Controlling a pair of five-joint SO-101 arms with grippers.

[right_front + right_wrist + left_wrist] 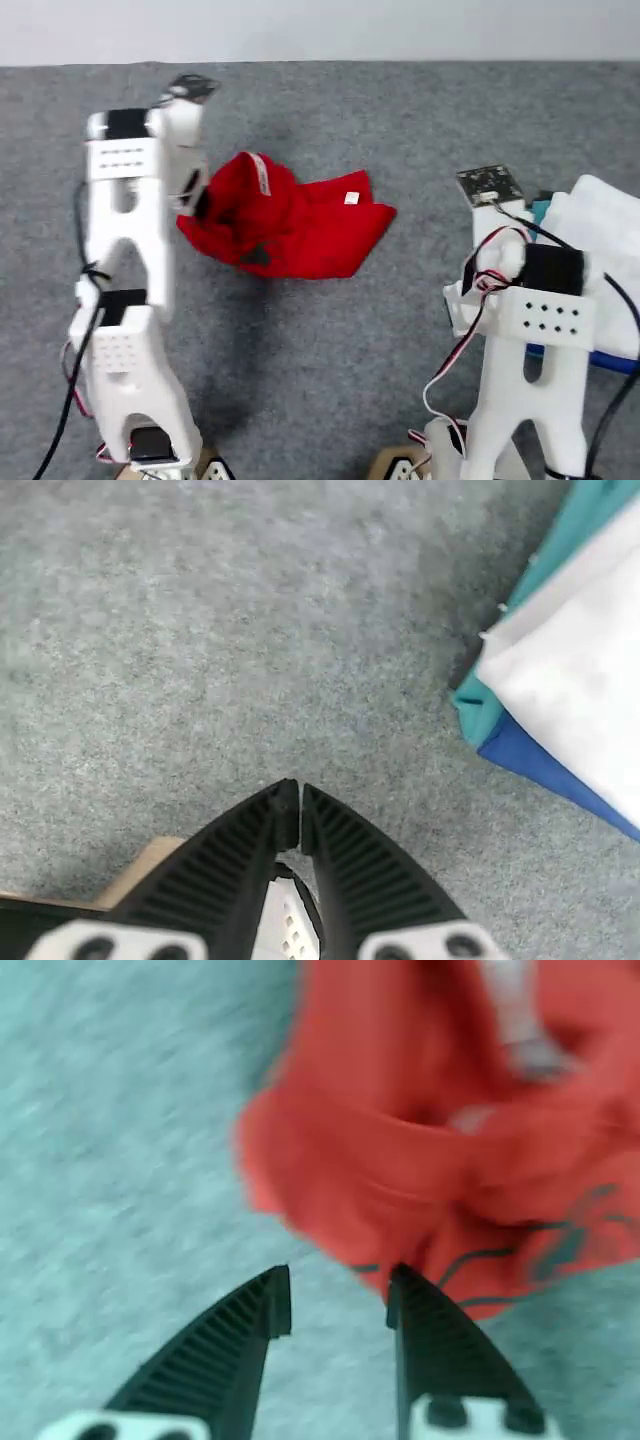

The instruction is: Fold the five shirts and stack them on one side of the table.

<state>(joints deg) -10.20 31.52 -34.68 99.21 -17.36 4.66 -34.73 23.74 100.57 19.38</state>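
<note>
A crumpled red shirt (290, 222) lies on the grey table, left of the middle. My left gripper (338, 1298) stands open just above the shirt's left edge, with the red cloth (450, 1140) right past its fingertips and nothing held between them. At the table's right side a stack of folded shirts (600, 250) rests, white on top with teal and blue beneath (570, 680). My right gripper (299, 792) is shut and empty over bare carpet beside that stack.
The grey carpet-like tabletop (400, 120) stretches open behind and between the arms. The stack at the right reaches the edge of my view. The white arm bases stand at the front edge.
</note>
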